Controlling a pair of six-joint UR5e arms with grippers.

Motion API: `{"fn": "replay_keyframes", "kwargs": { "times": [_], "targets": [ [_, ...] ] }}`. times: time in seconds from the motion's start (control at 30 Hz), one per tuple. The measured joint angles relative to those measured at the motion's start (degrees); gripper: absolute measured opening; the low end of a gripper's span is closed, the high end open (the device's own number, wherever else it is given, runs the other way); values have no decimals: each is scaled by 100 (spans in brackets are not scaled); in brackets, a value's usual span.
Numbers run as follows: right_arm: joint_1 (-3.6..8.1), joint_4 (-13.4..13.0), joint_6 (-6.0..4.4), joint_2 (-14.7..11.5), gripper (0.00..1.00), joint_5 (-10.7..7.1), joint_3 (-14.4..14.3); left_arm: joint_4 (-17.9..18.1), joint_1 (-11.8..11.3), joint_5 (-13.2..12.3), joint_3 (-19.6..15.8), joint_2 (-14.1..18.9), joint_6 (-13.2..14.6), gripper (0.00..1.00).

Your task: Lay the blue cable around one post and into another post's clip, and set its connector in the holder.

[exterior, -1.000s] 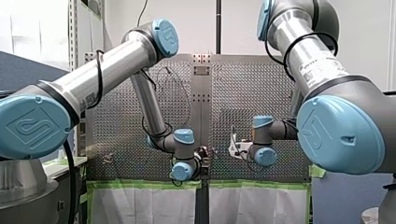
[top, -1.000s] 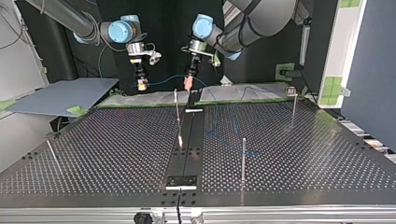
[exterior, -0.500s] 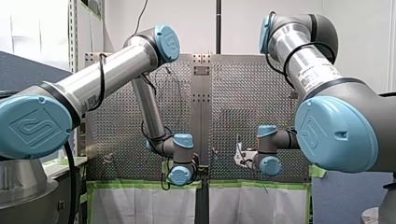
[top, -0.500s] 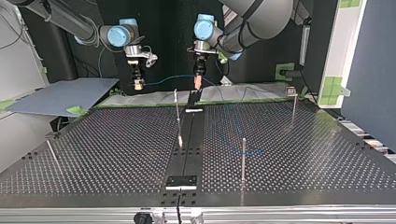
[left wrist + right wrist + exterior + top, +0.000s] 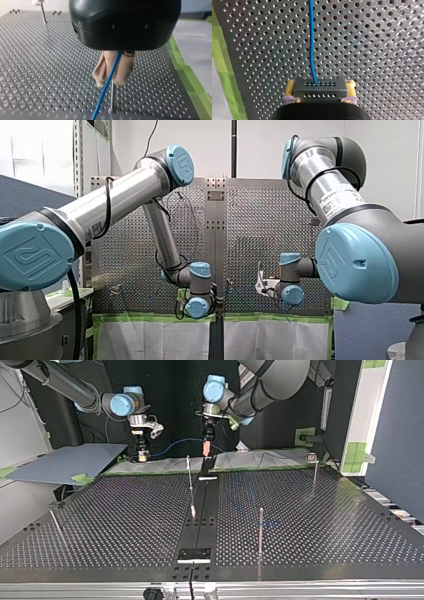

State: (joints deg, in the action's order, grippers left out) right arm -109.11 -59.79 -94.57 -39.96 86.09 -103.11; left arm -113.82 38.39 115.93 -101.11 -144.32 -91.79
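Observation:
In the left wrist view my left gripper (image 5: 115,68) has its beige pads shut on the blue cable (image 5: 106,86), which runs down past a thin post (image 5: 111,96) under the gripper. In the right wrist view my right gripper (image 5: 319,93) grips the black connector (image 5: 319,88) between yellow pads, and the blue cable (image 5: 311,37) leads straight ahead from it. In the top view my right gripper (image 5: 141,455) hangs at the back left and my left gripper (image 5: 205,450) at the back middle. The blue cable (image 5: 177,441) arcs between them.
Several thin posts stand on the perforated table (image 5: 125,520): one near the middle (image 5: 190,485), one toward the front (image 5: 260,530), one with a clip at the right (image 5: 313,467), one at the left (image 5: 55,522). A small plate (image 5: 195,555) sits near the front edge.
My right gripper has moved toward the top view's left with the connector. My left gripper stays over the back middle. The cable's arc between them is longer.

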Motion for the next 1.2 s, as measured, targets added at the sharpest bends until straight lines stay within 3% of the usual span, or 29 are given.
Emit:
{"fn": "replay_keyframes", "kwargs": {
  "times": [0.27, 0.6, 0.73, 1.2],
  "targets": [
    [83, 1, -1, 10, 0, -23, 16, -273, -6, -85, 383, -147, 160, 5],
    [181, 3, 4, 24, 0, -30, 44, -502, -133, -211, 825, -281, -209, 5],
    [219, 61, 7, 25, 0, -30, 97, -507, -192, -288, 882, -282, -329, 5],
    [327, 159, 61, 34, 0, -25, 136, -518, -320, -262, 893, -287, -193, 5]
  ]
}}
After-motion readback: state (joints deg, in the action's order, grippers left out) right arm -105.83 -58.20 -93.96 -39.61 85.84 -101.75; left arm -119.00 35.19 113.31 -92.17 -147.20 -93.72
